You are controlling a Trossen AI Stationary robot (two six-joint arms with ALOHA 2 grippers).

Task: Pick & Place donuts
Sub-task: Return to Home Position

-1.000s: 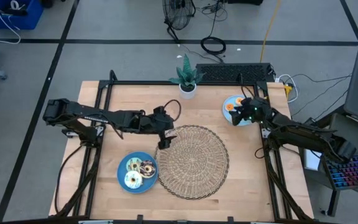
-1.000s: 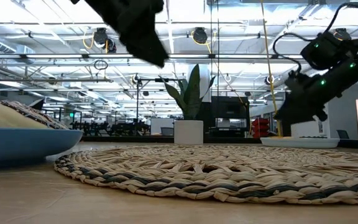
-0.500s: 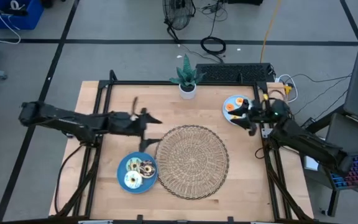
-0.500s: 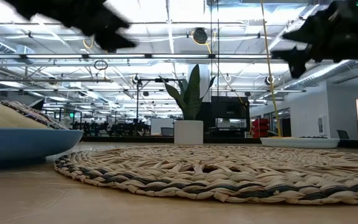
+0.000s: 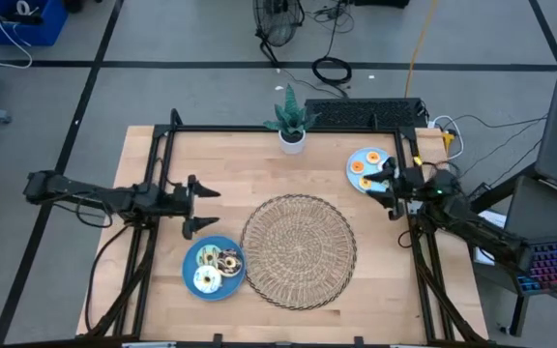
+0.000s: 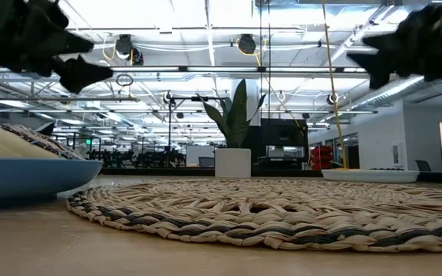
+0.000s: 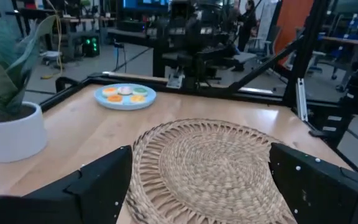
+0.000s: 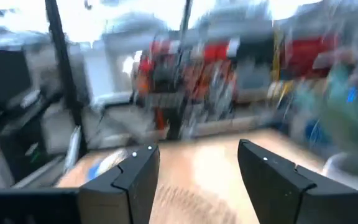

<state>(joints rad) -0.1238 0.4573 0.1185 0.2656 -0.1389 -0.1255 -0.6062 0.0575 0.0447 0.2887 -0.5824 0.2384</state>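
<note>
Several donuts lie on a blue plate at the near left, beside the wicker mat. More donuts lie on a pale blue plate at the far right. My left gripper hovers open and level just beyond the near-left plate, at the table's left side, pointing toward the mat. My right gripper hovers open beside the far-right plate's near right rim. Neither gripper holds anything.
A potted plant stands at the far edge, in the middle. The black frame rails run along the table's left, far and right sides. Bare wood lies between the plant, the mat and my left gripper.
My left gripper has drawn back from over the mat's left edge toward the table's left edge, tipping up from a downward slant to level. My right gripper has risen beside the far-right plate, tipping up toward level.
</note>
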